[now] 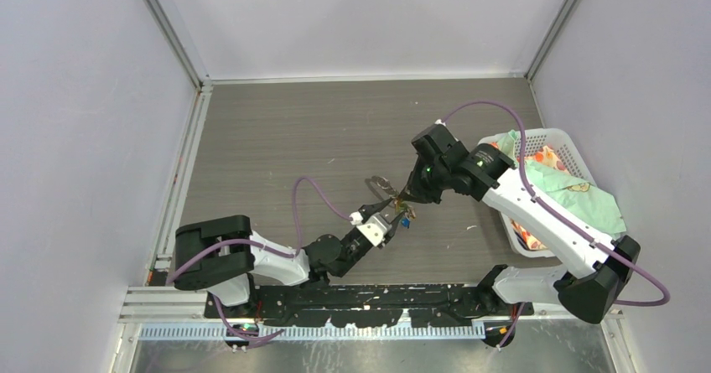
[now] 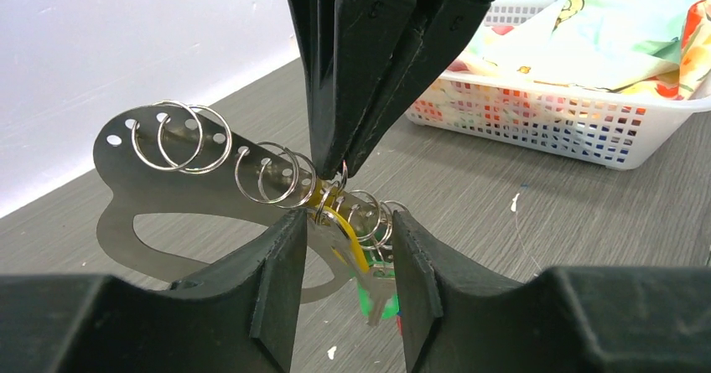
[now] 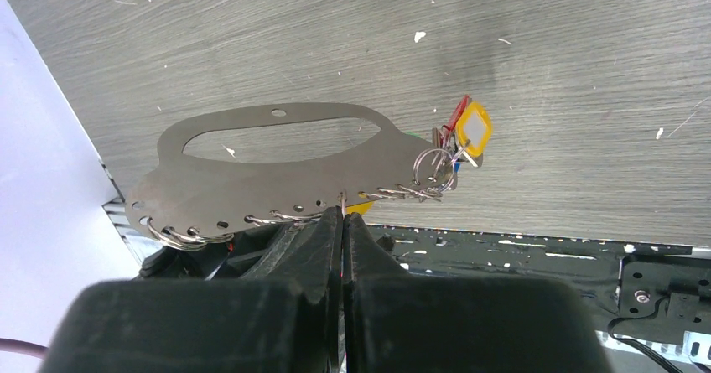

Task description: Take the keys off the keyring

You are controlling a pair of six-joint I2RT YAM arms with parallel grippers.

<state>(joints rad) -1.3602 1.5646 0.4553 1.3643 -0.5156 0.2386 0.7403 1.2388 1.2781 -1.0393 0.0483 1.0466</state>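
Note:
The keyring [image 3: 277, 172], a flat silvery plate with an oval cutout, is held in the air above the table; it also shows in the top view [image 1: 380, 183] and the left wrist view [image 2: 134, 184]. Split rings line its holed edge. The keys [image 3: 472, 130], yellow, red and green headed, hang bunched at one end, and show between the left fingers [image 2: 376, 299]. My left gripper [image 2: 344, 222] is part open around that end of the plate, rings and keys between its fingers. My right gripper [image 3: 344, 214] is shut on one split ring at the plate's edge, coming down from above [image 2: 339, 168].
A white mesh basket [image 1: 578, 151] holding patterned cloth stands at the right of the table, close behind the right arm; it also shows in the left wrist view [image 2: 537, 130]. Grey walls enclose the table on three sides. The arms' black base rail [image 3: 520, 247] lies below the plate.

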